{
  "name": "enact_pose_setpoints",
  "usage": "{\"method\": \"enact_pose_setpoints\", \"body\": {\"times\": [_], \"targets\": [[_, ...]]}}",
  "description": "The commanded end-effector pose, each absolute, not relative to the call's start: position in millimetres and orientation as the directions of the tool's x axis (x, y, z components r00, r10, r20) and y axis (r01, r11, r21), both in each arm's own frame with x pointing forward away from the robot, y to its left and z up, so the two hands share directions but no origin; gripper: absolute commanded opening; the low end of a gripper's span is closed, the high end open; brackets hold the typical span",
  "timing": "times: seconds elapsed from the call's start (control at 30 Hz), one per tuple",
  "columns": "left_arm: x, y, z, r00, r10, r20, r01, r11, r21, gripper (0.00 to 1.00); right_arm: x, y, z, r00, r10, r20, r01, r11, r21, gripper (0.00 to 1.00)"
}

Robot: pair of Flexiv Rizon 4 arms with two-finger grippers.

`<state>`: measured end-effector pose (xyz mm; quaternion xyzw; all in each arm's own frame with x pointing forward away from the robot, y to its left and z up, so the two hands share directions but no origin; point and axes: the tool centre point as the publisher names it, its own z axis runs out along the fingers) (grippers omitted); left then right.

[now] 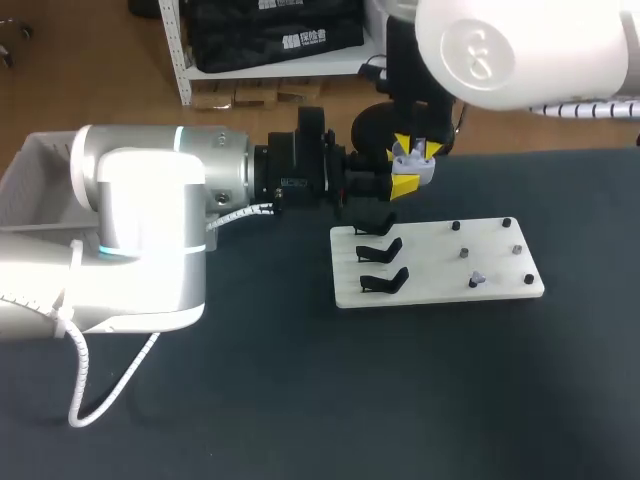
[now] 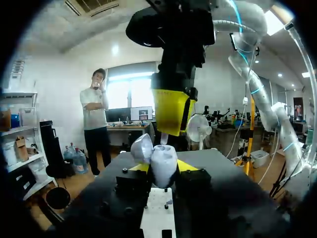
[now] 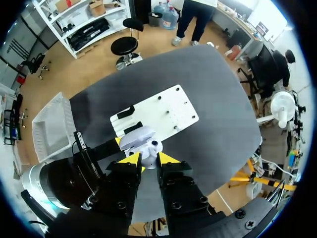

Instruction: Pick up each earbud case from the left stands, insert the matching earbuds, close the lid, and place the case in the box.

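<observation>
Where both arms meet: above the counter (image 1: 350, 400), just behind the white board (image 1: 440, 292), at the end that carries the stands.
left hand (image 2: 163, 167): closed on the earbud case (image 2: 163, 159), a yellow tip pressed to each side, reaching in level from the left.
earbud case: held up off the counter and clear of the board, body upright between the tips, lid (image 2: 141, 148) swung open to one side (pale grey, rounded).
right hand (image 3: 148, 158): straight above the open case, pointing down into it, very close over the top; gripping something small and pale.
stands (image 1: 382, 252): three black ones in a column on the left part of the board, the rearmost partly hidden under the left hand.
pegs (image 1: 462, 253): small and dark, scattered over the right part of the board.
earbud (image 1: 478, 279): one small pale piece on the board near its front right corner, among the pegs.
box (image 1: 40, 165): white, at the far left edge of the counter, behind the left arm (image 1: 140, 220), well apart from the case.
</observation>
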<state>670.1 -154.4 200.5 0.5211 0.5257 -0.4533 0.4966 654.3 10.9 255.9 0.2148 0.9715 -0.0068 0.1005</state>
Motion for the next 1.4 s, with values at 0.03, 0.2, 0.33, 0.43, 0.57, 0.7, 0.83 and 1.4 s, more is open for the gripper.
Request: {"method": "enact_pose_setpoints", "body": {"times": [0.03,0.2,0.33,0.43,0.57,0.7,0.83,1.4], "targets": [[669.5,-154.2,199.1,0.040,0.091,-0.995,0.998,0.050,0.045,0.00,655.0,10.3,255.4,-0.885,0.420,-0.200,0.423,0.906,0.030,0.00],[669.5,-154.2,199.1,0.040,0.091,-0.995,0.998,0.050,0.045,0.00,656.0,8.6,253.2,-0.883,0.425,-0.200,0.429,0.903,0.025,0.00],[669.5,-154.2,199.1,0.040,0.091,-0.995,0.998,0.050,0.045,0.00,656.8,8.3,251.8,-0.882,0.426,-0.199,0.431,0.902,0.021,0.00],[669.5,-154.2,199.1,0.040,0.091,-0.995,0.998,0.050,0.045,0.00,656.8,8.9,251.1,-0.883,0.425,-0.198,0.430,0.903,0.018,0.00],[669.5,-154.2,199.1,0.040,0.091,-0.995,0.998,0.050,0.045,0.00,656.2,10.2,250.6,-0.885,0.421,-0.198,0.427,0.904,0.015,0.00],[669.5,-154.2,199.1,0.040,0.091,-0.995,0.998,0.050,0.045,0.00,653.9,12.2,250.2,-0.887,0.419,-0.196,0.424,0.905,0.015,0.00],[669.5,-154.2,199.1,0.040,0.091,-0.995,0.998,0.050,0.045,0.00,653.8,12.1,249.2,-0.887,0.419,-0.197,0.425,0.905,0.013,0.00],[669.5,-154.2,199.1,0.040,0.091,-0.995,0.998,0.050,0.045,0.00,648.7,8.9,247.2,-0.884,0.425,-0.194,0.433,0.901,0.003,0.00]]}}
